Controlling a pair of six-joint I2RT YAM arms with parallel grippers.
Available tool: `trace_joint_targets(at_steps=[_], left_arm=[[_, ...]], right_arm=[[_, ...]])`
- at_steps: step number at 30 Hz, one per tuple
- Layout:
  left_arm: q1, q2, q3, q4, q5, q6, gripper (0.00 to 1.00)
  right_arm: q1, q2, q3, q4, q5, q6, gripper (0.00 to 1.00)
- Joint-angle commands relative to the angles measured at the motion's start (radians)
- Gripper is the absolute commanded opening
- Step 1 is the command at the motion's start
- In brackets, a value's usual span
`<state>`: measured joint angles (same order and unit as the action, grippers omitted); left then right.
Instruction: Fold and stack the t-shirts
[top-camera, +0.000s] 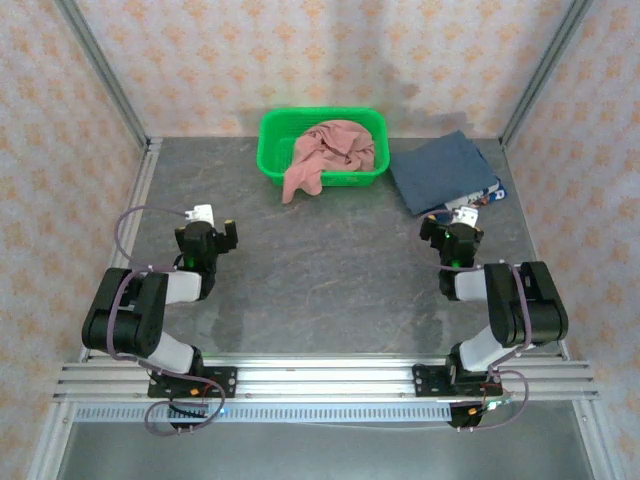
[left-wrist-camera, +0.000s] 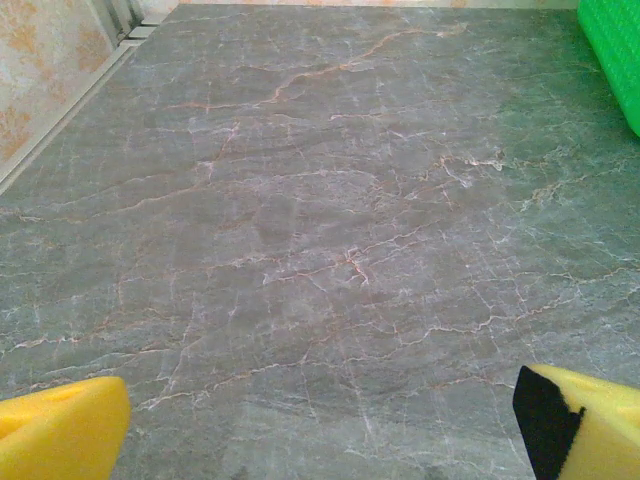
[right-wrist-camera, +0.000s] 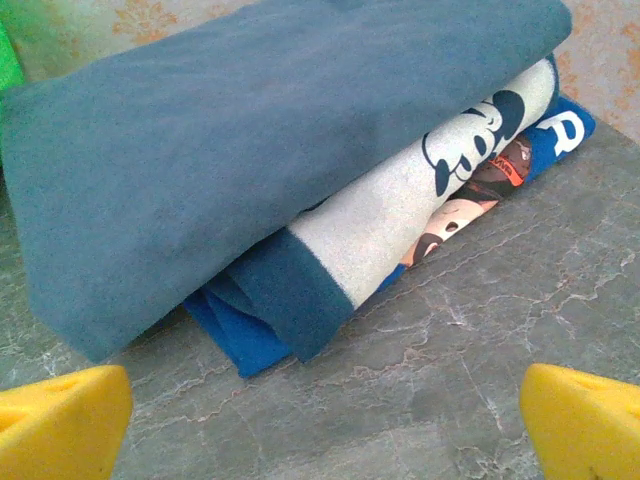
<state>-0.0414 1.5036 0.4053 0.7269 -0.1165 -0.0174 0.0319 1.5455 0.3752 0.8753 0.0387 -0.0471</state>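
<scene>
A: Grippers?

B: My left gripper (top-camera: 209, 230) and right gripper (top-camera: 452, 226) are both spread wide, nothing held. Both hover over the bare table (top-camera: 330, 275).

A: Shirts?

B: The pink shirt (top-camera: 328, 150) is bunched in the basket (top-camera: 268, 160), far middle. 1 flap hangs over the near rim and touches the table. The blue shirt (top-camera: 445, 170) is folded, far right, just ahead of my right gripper. In the right wrist view it lies on top of a printed shirt (right-wrist-camera: 400, 215).

A: So what's left?

B: My read: blue looks done and pink isn't started.

A: Which arm for pink?

B: It lies ahead and inward of both grippers. The flap sits on the basket's left side, so my left arm looks a bit nearer. The flap runs far-to-near and the basket's long axis runs left-right. The heap itself has no clear axis.

A: Risk?

B: Probably dragging the basket along with the cloth.
</scene>
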Motion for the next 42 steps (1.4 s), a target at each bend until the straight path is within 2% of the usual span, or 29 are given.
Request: trace_joint_targets(at_steps=[1,19,20,21,22,25,27,30,34,37,42], left_arm=[[-0.008,-0.013,0.021,0.012,-0.035,0.008,1.0],[-0.007,-0.013,0.023,0.01,-0.034,0.008,1.0],[-0.008,-0.026,0.026,0.005,-0.028,0.014,1.0],[-0.008,-0.069,0.064,-0.104,-0.02,0.016,1.0],[-0.008,-0.119,0.136,-0.261,-0.016,0.017,1.0],[-0.009,-0.244,0.289,-0.518,-0.016,-0.052,1.0],[-0.009,-0.274,0.426,-0.691,0.033,-0.113,1.0],[-0.009,-0.18,0.72,-1.0,0.146,-0.195,1.0],[-0.009,0.106,1.133,-1.346,0.286,-0.276,1.0],[-0.008,0.273,1.292,-1.402,0.386,-0.337,1.0],[-0.009,0.516,1.491,-1.452,0.443,-0.415,0.95]], right_arm=[[-0.004,0.001,0.019,-0.007,-0.028,-0.014,0.99],[-0.004,-0.003,0.022,-0.003,-0.029,-0.013,0.99],[0.002,-0.046,0.041,-0.084,-0.043,-0.03,0.99],[0.015,-0.111,0.081,-0.223,-0.044,-0.04,0.99],[0.023,-0.19,0.157,-0.445,-0.037,-0.003,0.99],[0.032,-0.337,0.338,-0.903,-0.064,0.178,1.0],[0.058,-0.414,0.406,-1.059,-0.127,0.27,0.99],[0.119,-0.453,0.517,-1.219,-0.209,0.363,1.0],[0.175,-0.308,0.744,-1.376,-0.37,0.443,1.0],[0.237,-0.121,0.958,-1.473,-0.458,0.452,0.99],[0.323,0.186,1.284,-1.519,-0.555,0.495,0.95]])
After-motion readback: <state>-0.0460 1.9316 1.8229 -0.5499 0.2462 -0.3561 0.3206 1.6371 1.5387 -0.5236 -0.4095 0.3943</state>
